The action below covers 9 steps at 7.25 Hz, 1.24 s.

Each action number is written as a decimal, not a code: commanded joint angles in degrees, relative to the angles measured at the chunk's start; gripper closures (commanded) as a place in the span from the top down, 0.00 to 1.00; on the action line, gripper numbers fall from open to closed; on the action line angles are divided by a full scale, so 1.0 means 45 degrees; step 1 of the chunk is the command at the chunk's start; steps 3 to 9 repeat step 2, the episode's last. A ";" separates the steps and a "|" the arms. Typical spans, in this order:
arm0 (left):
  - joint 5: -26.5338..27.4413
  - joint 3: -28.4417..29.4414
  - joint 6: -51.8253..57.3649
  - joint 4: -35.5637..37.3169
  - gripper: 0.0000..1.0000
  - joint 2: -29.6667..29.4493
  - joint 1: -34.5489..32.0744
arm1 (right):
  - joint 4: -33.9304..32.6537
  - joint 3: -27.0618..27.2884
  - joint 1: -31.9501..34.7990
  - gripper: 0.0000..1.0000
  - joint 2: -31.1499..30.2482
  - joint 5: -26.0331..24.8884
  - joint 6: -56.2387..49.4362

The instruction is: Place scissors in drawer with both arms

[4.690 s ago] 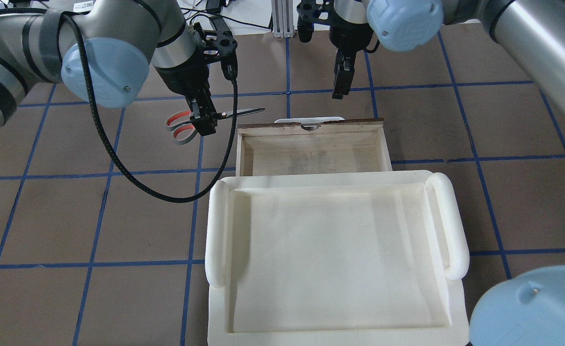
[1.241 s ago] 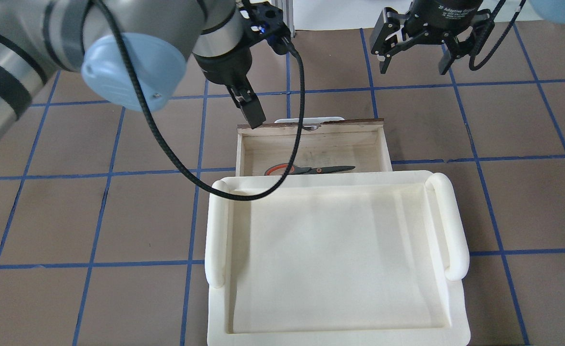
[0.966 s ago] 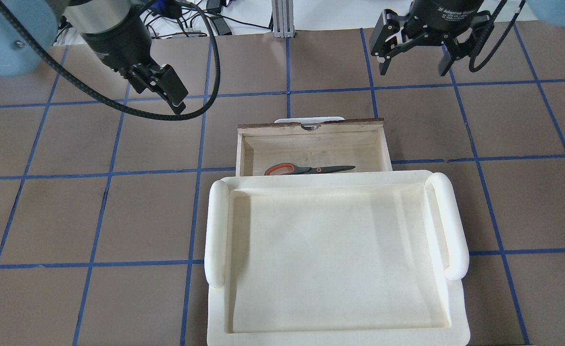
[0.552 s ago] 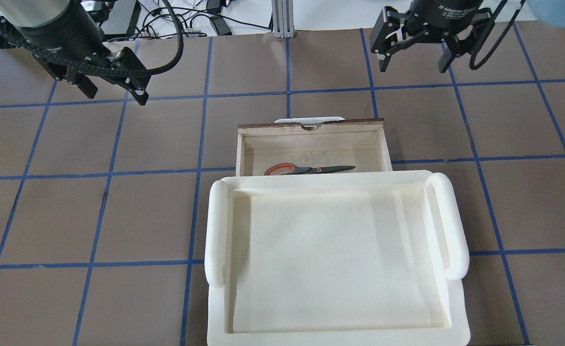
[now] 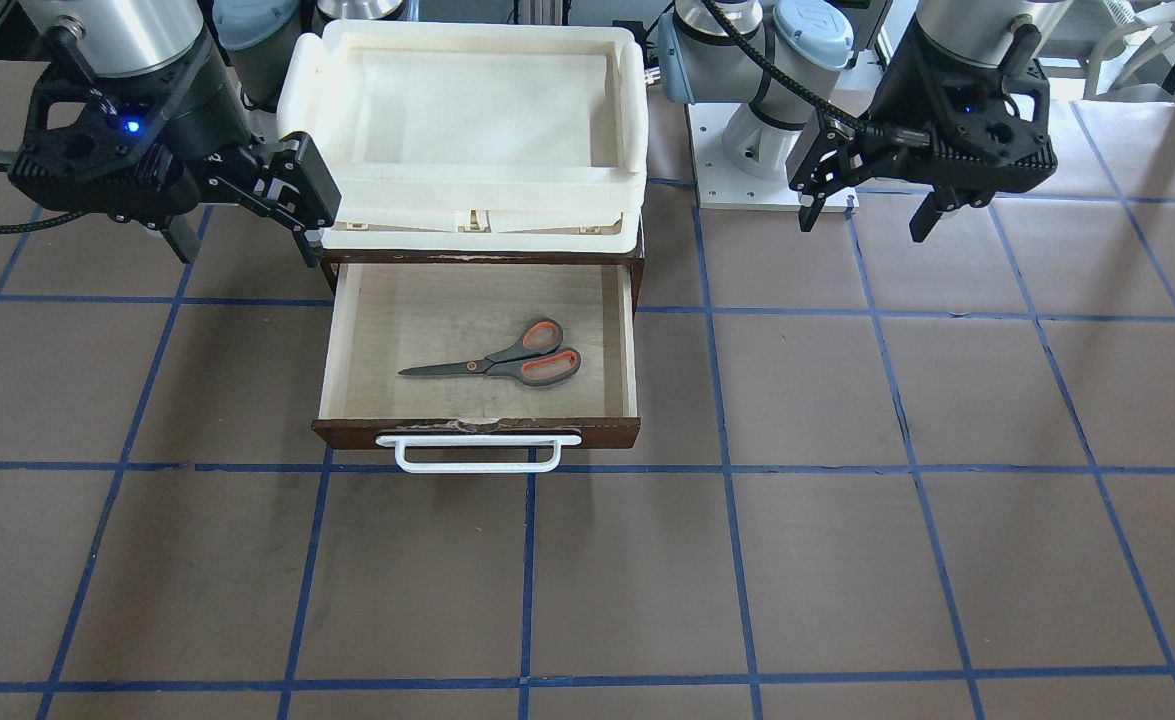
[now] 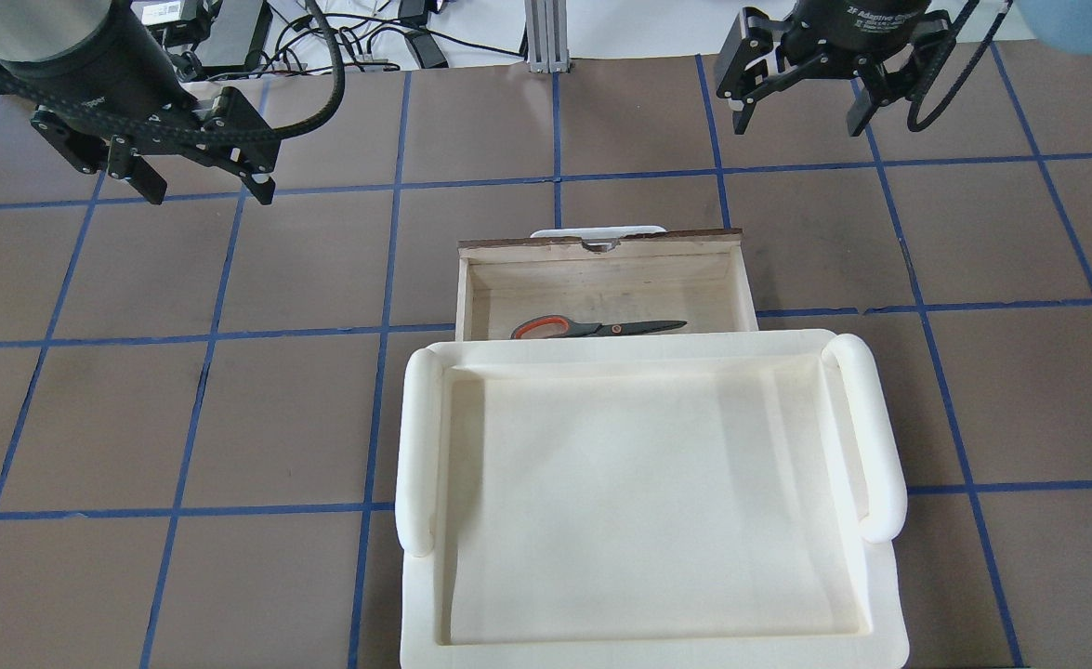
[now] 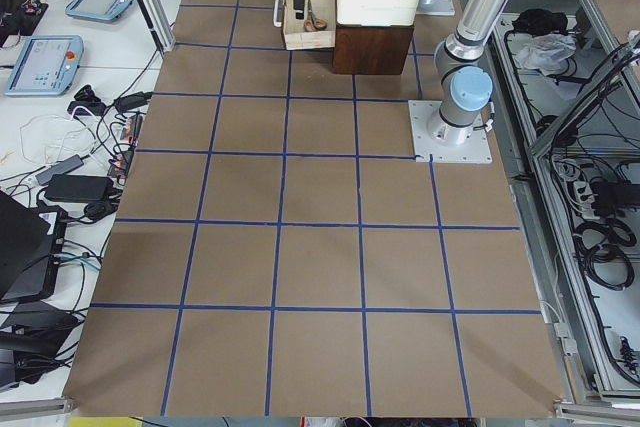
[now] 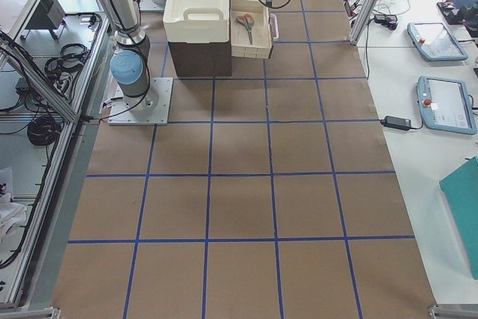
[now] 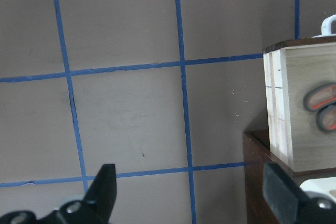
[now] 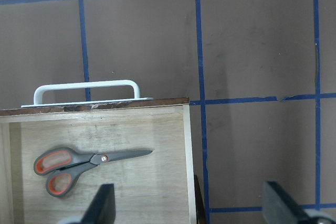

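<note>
The scissors lie flat inside the open drawer, blades toward the robot's right, and nothing touches them. They also show in the overhead view and the right wrist view. My left gripper is open and empty, hovering above the table well to the left of the drawer. My right gripper is open and empty, hovering beyond the drawer's far right corner. In the front view the left gripper is on the right and the right gripper on the left.
A cream-white tray sits on top of the dark wooden cabinet behind the drawer. The drawer's white bar handle sticks out toward the far side. Cables and devices lie past the table's far edge.
The scissors went from my left gripper, beside the drawer, to lying in the drawer. The left gripper let go, swung out to the left and opened. The right gripper stayed open and moved up and out to the right.
</note>
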 commanded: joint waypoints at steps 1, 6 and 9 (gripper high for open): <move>0.0023 -0.0104 -0.0016 0.0044 1.00 0.0108 -0.0004 | -0.0066 0.0000 0.0000 1.00 0.0006 -0.0382 0.0000; 0.0023 -0.0124 0.0003 0.0179 1.00 0.0186 -0.0004 | -0.0066 0.0000 0.0000 1.00 0.0006 -0.0327 0.0019; 0.0023 -0.0124 0.0003 0.0179 1.00 0.0186 -0.0004 | -0.0066 0.0000 0.0000 1.00 0.0006 -0.0327 0.0019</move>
